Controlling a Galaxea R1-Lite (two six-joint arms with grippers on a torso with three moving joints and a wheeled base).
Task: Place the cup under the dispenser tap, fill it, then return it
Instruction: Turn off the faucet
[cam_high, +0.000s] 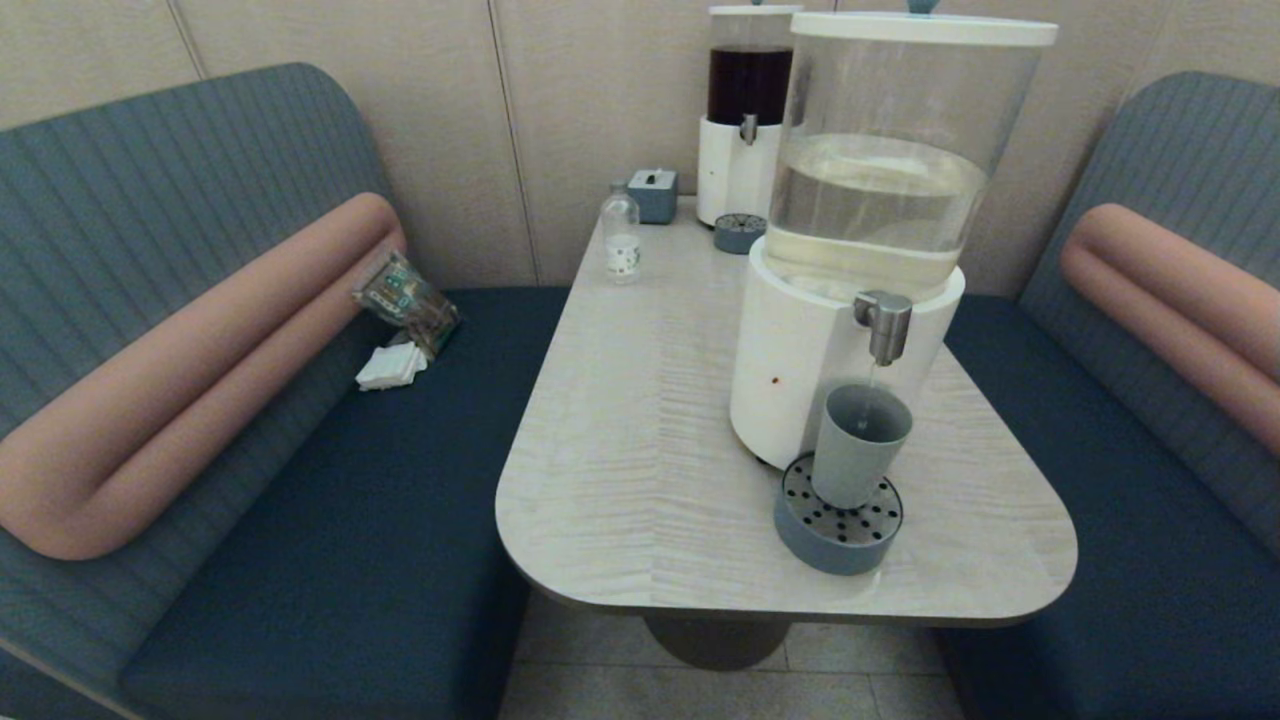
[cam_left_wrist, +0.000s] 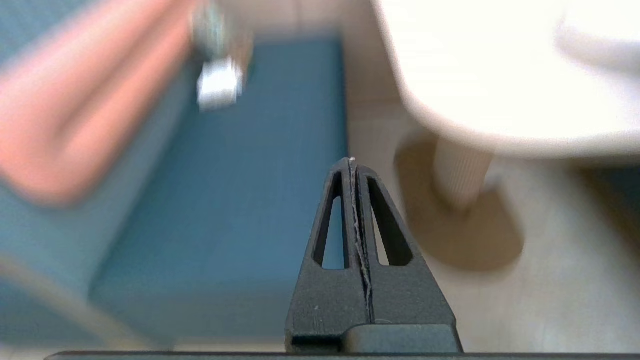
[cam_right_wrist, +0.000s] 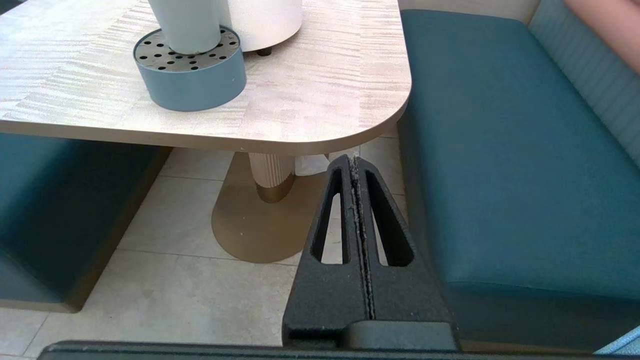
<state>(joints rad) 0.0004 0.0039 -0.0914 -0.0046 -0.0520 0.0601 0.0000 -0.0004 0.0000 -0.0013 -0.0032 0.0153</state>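
Note:
The grey-blue cup (cam_high: 858, 442) stands upright on the round perforated drip tray (cam_high: 838, 520), directly below the brushed-steel dispenser tap (cam_high: 885, 322) of the large white-based dispenser (cam_high: 830, 350). A thin stream of liquid falls from the spout into the cup. The cup's lower part (cam_right_wrist: 187, 25) and the tray (cam_right_wrist: 190, 70) also show in the right wrist view. Neither arm appears in the head view. My right gripper (cam_right_wrist: 354, 159) is shut and empty, low off the table's near right corner. My left gripper (cam_left_wrist: 351, 161) is shut and empty, below the table's near left edge.
A second dispenser with dark red liquid (cam_high: 745, 120) stands at the table's far end with its own small tray (cam_high: 738, 233), a small bottle (cam_high: 621, 238) and a grey tissue box (cam_high: 653, 195). Blue benches (cam_high: 330, 520) flank the table; a packet and napkins (cam_high: 400, 330) lie on the left one.

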